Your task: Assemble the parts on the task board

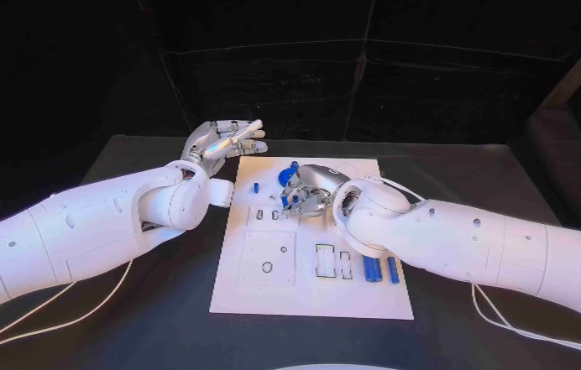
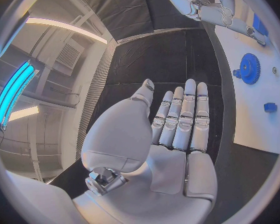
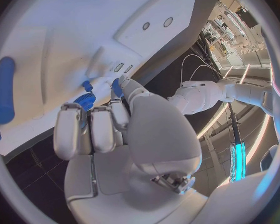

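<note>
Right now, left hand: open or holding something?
Open. The left hand has its fingers straight, palm bare, off the board edge.

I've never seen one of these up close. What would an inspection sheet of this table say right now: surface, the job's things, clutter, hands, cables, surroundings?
Surface: black table, bare around the plate.
Job's things: white task board at the table's middle; two blue bars lie side by side near its right edge; a small blue peg near its far left; a blue gear sits on the board at its far end.
Clutter: nothing seen.
Hands: left hand held off the board's far left corner, fingers straight, holding nothing; right hand held above the board with fingers curled around small blue pieces.
Cables: white cables trail across the table by each arm.
Surroundings: dark backdrop behind the table.
</note>
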Controlling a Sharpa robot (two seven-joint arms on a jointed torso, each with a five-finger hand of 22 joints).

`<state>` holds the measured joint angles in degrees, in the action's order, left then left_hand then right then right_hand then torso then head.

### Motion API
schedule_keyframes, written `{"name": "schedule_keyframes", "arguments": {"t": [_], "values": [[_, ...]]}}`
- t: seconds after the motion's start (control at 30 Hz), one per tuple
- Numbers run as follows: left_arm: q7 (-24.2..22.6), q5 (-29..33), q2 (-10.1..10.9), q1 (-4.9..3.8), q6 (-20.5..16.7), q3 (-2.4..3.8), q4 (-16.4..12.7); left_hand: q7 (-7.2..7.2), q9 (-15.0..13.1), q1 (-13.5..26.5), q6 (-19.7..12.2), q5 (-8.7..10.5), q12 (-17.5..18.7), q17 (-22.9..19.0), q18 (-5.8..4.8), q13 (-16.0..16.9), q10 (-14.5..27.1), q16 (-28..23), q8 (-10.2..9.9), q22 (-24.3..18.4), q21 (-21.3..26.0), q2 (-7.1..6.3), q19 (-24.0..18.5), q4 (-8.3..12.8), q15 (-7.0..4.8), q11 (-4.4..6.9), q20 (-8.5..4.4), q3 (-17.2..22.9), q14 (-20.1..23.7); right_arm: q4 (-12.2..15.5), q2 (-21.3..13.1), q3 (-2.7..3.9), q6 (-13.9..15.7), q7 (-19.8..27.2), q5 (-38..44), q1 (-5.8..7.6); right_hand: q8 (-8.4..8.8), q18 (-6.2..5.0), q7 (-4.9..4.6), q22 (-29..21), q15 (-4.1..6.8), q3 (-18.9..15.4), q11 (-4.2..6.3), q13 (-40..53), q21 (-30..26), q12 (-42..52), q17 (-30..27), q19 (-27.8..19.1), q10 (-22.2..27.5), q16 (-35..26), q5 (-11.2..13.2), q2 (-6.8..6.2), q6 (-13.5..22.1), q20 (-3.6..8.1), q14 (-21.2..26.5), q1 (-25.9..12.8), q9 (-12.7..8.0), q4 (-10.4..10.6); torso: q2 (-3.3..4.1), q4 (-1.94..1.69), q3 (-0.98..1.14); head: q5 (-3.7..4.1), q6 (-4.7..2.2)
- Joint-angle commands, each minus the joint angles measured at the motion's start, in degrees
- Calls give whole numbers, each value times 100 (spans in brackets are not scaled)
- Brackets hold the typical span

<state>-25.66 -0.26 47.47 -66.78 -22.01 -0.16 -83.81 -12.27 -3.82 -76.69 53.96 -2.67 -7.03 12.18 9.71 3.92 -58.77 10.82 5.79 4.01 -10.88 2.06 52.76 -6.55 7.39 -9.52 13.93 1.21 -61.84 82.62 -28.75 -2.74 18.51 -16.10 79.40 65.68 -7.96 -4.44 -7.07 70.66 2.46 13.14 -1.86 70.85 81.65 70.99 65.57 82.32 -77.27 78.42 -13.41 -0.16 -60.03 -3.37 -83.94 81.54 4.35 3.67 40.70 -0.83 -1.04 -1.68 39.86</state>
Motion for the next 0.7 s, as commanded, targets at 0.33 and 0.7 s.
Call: {"name": "schedule_keyframes", "arguments": {"t": [0.33,0.7], "values": [[-64,15,-55,-12,86,6,26,-10,3,-37,36,-12,22,5,82,-3,-41,-25,-20,-8,29,19,34,25,-15,-9,-3,-6,-40,-131,228,-6,-252,-255,411,-69,-48,67,19,-7,5,63,-2,21,-12,17,17,-16,12,-10,17,10,-23,-16,-203,-68,8,23,1,6,4,-33,37],[-65,15,-55,-12,83,6,27,-10,3,-42,41,-13,26,9,83,-3,-46,-31,-23,-10,36,21,39,32,-15,-9,-4,-8,-43,-174,241,-8,-439,-333,528,-96,-42,66,13,-11,4,67,-4,14,-15,8,7,-16,20,-16,26,-30,-15,-18,-202,-108,4,17,5,7,9,-45,77]]}}
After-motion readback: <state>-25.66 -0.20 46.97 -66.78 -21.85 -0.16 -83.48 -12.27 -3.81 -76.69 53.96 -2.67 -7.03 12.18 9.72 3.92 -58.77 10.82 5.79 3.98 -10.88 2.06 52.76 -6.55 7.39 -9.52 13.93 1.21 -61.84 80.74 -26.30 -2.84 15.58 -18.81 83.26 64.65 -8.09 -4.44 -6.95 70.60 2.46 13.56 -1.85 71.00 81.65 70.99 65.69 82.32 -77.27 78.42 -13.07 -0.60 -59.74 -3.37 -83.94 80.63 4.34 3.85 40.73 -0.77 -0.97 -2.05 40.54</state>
